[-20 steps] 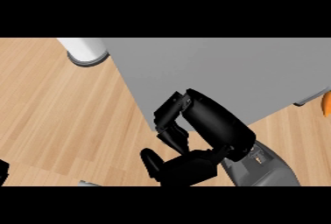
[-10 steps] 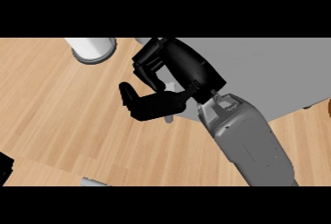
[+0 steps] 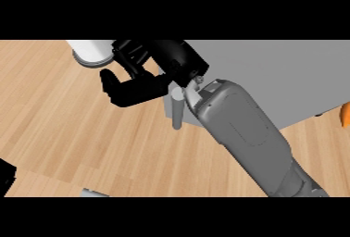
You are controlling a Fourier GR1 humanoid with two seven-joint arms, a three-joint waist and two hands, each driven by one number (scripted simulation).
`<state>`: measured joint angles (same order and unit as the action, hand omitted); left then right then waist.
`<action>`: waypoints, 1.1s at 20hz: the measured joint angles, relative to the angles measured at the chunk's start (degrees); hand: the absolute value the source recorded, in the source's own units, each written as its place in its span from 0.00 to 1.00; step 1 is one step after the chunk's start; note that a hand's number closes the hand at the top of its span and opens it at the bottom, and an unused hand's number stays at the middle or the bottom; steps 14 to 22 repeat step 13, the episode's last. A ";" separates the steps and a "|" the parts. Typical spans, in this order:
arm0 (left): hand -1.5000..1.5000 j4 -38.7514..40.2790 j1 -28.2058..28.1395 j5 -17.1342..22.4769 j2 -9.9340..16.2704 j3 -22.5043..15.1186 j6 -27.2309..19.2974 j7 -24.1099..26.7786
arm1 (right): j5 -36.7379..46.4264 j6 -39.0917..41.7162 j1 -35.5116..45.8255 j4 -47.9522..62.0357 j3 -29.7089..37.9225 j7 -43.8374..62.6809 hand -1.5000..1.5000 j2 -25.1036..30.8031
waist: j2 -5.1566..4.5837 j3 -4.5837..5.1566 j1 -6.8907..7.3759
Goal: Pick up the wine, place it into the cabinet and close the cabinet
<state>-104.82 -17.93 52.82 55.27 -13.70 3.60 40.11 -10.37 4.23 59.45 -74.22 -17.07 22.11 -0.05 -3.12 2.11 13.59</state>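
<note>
Near the counter's (image 3: 82,134) far edge our right hand (image 3: 137,88) hangs with fingers curled just beside the white cylinder (image 3: 92,51), so we judge closing the cabinet comes next.

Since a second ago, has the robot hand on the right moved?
Yes. The right robot hand has travelled up and to the left across the wooden counter, away from the view's lower edge and toward the white cylinder near the top.
</note>
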 measured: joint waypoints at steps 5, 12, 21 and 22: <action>1.00 0.88 -0.17 0.17 -0.26 0.43 -0.41 0.04 | -1.76 -1.19 1.84 3.82 -0.81 -1.90 1.00 0.01 | 0.65 0.34 -1.08; 1.00 1.34 -0.43 0.32 -0.79 0.67 -0.67 0.28 | -4.26 0.01 3.07 7.11 -2.04 -6.42 1.00 0.02 | 1.25 0.51 -2.50; 1.00 1.44 -0.41 0.27 -0.88 0.64 -0.79 0.26 | -4.55 0.23 3.32 7.54 -2.30 -7.06 1.00 0.01 | 1.28 0.52 -2.76; 1.00 1.44 -0.41 0.27 -0.88 0.64 -0.79 0.26 | -4.55 0.23 3.32 7.54 -2.30 -7.06 1.00 0.01 | 1.28 0.52 -2.76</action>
